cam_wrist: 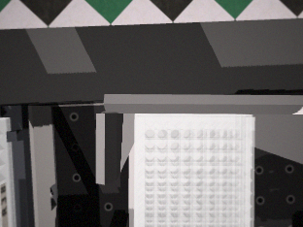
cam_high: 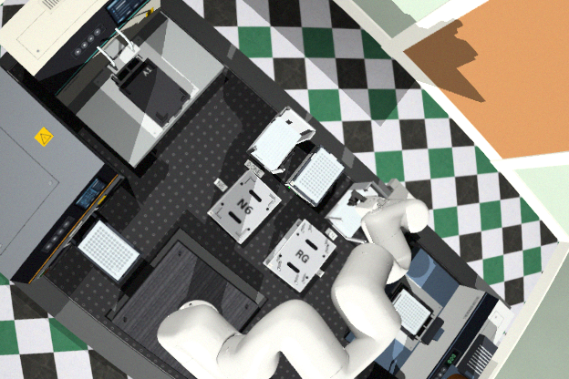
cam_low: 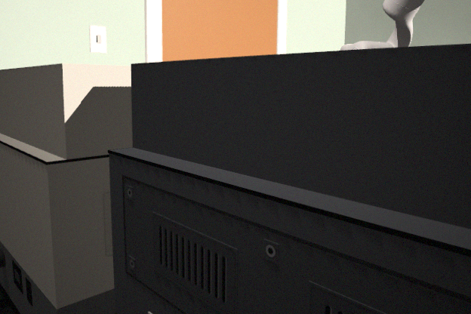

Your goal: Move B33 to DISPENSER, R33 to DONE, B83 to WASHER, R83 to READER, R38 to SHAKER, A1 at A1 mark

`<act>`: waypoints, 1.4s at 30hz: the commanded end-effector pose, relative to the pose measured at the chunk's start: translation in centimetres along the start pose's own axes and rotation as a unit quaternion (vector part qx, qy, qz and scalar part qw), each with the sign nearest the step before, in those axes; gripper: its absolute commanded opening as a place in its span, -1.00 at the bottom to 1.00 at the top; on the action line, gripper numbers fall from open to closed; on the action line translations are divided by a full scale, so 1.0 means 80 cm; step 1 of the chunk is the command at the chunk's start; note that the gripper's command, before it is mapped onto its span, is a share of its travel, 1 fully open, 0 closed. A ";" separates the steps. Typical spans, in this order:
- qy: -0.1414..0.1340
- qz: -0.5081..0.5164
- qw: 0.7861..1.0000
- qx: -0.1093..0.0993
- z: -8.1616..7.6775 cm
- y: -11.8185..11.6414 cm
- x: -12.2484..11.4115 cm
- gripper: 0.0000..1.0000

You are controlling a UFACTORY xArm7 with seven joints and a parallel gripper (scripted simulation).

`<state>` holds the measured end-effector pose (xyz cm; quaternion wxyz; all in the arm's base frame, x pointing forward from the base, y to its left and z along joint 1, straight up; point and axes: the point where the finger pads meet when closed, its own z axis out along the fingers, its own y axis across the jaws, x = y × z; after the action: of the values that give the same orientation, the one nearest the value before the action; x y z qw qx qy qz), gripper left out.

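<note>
Plates at five spots on deck, top view; labels not legible.

- Left plate (cam_high: 108, 250) at 8 o'clock, flat on tray of grey instrument (cam_high: 41, 181).
- Two rack plates near centre, side by side: one (cam_high: 275, 140) in white-walled rack, other (cam_high: 316, 177) just beside it toward 4 o'clock. Depth in racks not discernible.
- Right plate (cam_high: 410, 311) at 4 o'clock on dark nest, partly screened by arm (cam_high: 367, 273).
- Pale plate (cam_high: 342, 220) at 2 o'clock of RG (cam_high: 301, 255), directly under gripper (cam_high: 360, 198).

Gripper fingers spread wide, pinching nothing. Wrist view: pale plate (cam_wrist: 194, 170) below, wells up, grey bar (cam_wrist: 204, 103) across its 12 o'clock end.

N6 (cam_high: 243, 207) left of racks and RG. Dark nest (cam_high: 153, 90) marked A1 at 10 o'clock, by cream instrument (cam_high: 59, 3).

Exterior view: only arm link (cam_low: 403, 10) at 1 o'clock above dark housing (cam_low: 304, 120).
</note>
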<state>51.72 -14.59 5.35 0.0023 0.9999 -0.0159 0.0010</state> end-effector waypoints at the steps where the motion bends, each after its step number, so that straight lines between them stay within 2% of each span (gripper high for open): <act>1: 0.003 0.000 1.000 -0.001 0.002 0.001 0.002 1.00; 17: 0.003 0.000 1.000 -0.001 0.025 0.001 0.002 1.00; 36: 0.003 0.000 1.000 -0.001 0.025 0.001 0.003 1.00; 42: 0.003 0.000 1.000 -0.001 0.034 0.001 0.002 1.00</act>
<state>51.71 -14.60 2.54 0.0023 0.9999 -0.0159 0.0008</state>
